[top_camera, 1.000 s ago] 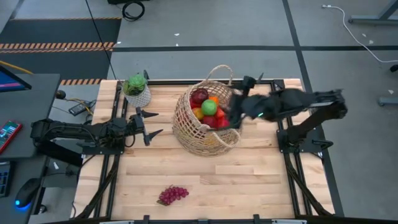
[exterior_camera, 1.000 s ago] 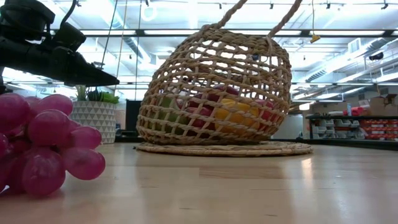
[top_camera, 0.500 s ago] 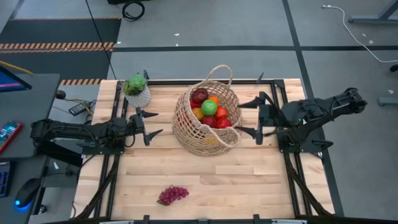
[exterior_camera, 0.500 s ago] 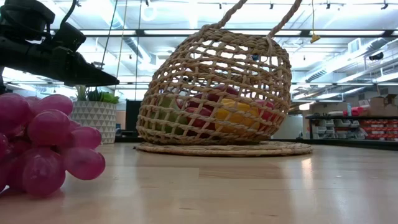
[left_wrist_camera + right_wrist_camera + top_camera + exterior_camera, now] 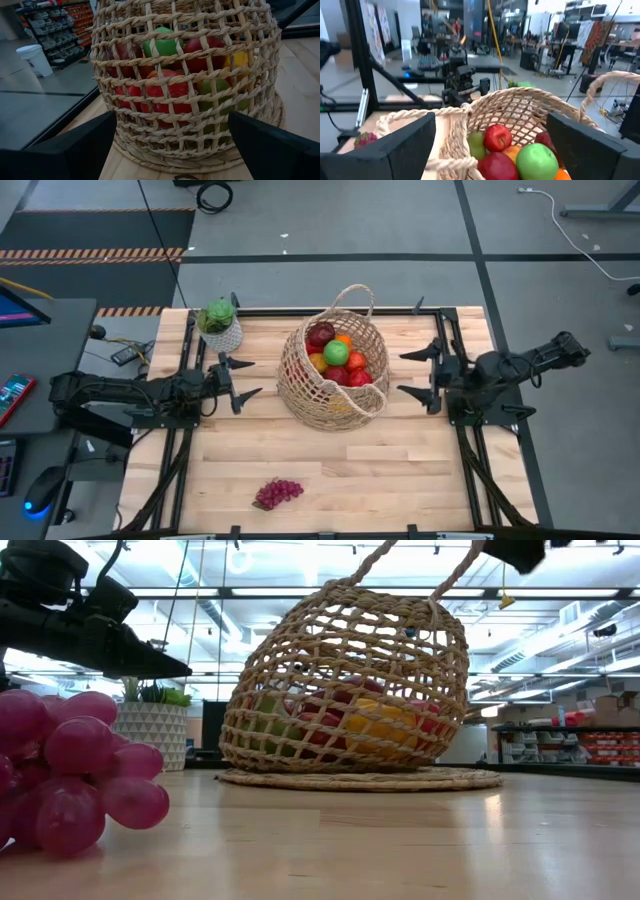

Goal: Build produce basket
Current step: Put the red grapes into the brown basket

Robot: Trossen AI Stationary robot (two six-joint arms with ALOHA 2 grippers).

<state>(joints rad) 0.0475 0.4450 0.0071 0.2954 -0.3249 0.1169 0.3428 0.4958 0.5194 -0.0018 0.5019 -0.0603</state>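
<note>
**Basket loaded, grapes outstanding**

The basket stands mid-table holding apples, an orange and a pepper. The grape bunch lies apart near the front edge. Left gripper and right gripper flank the basket, both spread, empty.

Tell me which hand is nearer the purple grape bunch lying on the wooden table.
Left. The left hand waits beside the wicker basket, diagonally up from the purple grape bunch; the right hand hangs across the basket, farther off.

basket: produce inside | grape bunch: on table
</note>
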